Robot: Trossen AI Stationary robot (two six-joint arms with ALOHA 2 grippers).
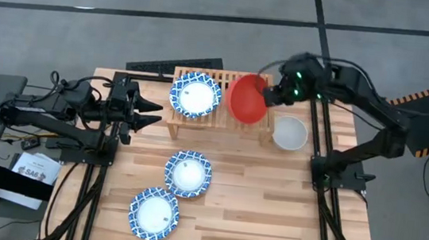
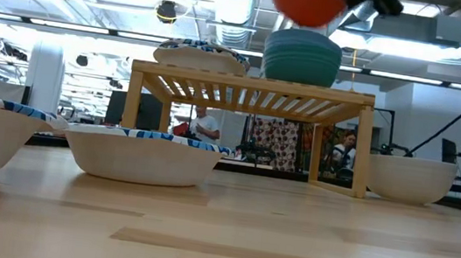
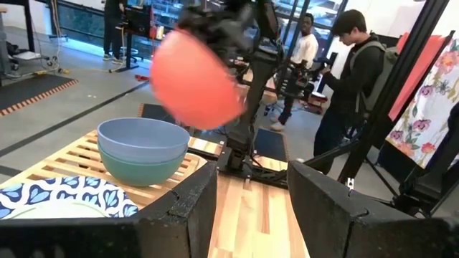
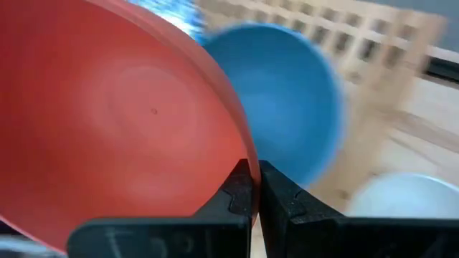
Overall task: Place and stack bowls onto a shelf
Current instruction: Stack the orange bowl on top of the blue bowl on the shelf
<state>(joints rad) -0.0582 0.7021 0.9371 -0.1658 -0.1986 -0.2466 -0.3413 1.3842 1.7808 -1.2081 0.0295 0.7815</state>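
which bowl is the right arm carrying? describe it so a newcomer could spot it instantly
Start at the light-wood shelf at the table's far edge. Above its right end, the right gripper pinches the rim of the red bowl, held tilted in the air over a blue bowl nested in a green one. It is the only red bowl and the only one off any surface.

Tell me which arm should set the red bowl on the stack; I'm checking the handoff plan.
Right. The right gripper already pinches the red bowl by its rim above the blue bowl on the shelf; the left gripper waits, open, over at the table's left side.
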